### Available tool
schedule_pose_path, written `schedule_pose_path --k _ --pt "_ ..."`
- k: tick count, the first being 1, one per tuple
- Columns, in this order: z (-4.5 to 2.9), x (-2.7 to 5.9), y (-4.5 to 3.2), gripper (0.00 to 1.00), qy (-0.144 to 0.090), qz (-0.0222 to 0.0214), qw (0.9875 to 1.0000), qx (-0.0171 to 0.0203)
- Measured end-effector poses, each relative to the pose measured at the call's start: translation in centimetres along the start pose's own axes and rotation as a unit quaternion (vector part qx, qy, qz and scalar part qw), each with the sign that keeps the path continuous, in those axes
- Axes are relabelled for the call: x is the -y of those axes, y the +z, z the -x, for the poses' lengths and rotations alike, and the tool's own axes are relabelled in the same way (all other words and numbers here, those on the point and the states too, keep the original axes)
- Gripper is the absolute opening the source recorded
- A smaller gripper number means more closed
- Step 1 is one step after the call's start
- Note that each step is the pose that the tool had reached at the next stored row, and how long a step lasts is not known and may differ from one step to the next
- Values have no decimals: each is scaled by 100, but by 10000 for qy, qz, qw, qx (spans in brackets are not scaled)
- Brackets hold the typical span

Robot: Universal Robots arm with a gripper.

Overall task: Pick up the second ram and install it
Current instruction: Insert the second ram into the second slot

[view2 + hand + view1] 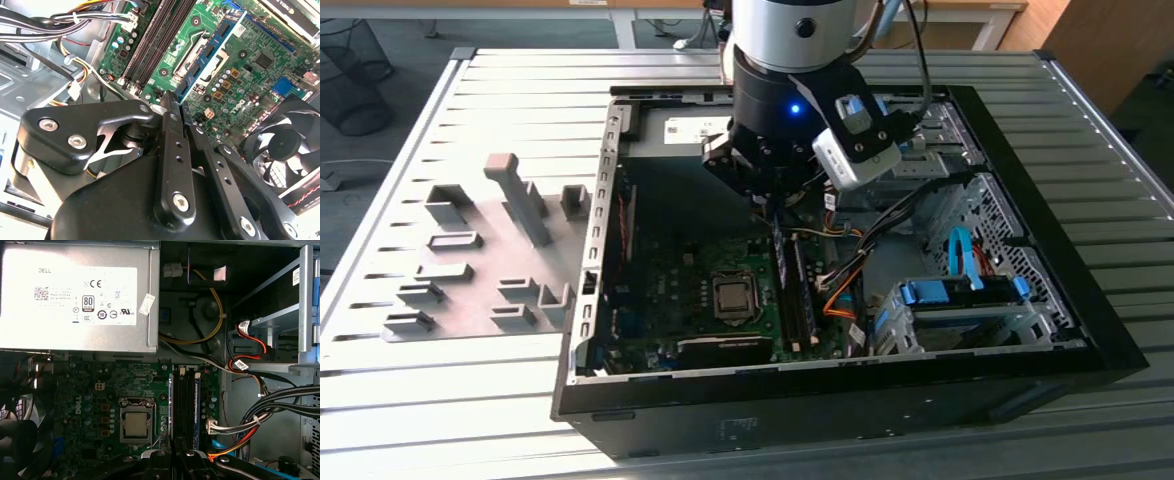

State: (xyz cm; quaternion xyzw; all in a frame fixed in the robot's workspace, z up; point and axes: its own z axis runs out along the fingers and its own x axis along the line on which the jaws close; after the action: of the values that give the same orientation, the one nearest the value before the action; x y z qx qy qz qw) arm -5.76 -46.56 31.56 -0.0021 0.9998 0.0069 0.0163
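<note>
While the arm hangs over the open computer case (pixel 1067 330), you have the gripper (pixel 176 106) lowered inside it, above the motherboard (pixel 240 75). In the exterior view the gripper (pixel 771 200) sits toward the far side of the case, just over the far end of the memory slots (pixel 797 300).

Claw state: in the second wrist view the two black fingers (pixel 172 150) are drawn close together, with only a narrow gap at the tips. The second ram (pixel 212 47) is pinched in that gap. You see the stick nearly edge-on: blue board, black chips along its face, a small pale label near the far end. It reaches out from the fingertips across the motherboard, running roughly parallel to the memory slots (pixel 155 40) and beside them. Its lower edge is clear of the slots and is not seated.

In the first wrist view the memory slots (pixel 184 405) lie directly beyond the fingertips (pixel 176 447), between the processor socket (pixel 136 424) and a bundle of coloured cables (pixel 235 427). The silver power supply (pixel 75 295) lies beyond the board.

Surroundings: a black cooling fan (pixel 285 135) sits at the board's edge. Outside the case, toward the exterior view's left, grey fixture blocks (pixel 520 200) stand on the slatted metal table (pixel 400 400), well apart from the gripper.
</note>
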Motion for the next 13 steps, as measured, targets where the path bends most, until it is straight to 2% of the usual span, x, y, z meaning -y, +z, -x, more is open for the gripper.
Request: schedule_pose_path --k 8,13 --pt "0 0 2 14 0 0 10000 0" --pt "3 1 59 14 -170 6 9999 -3"
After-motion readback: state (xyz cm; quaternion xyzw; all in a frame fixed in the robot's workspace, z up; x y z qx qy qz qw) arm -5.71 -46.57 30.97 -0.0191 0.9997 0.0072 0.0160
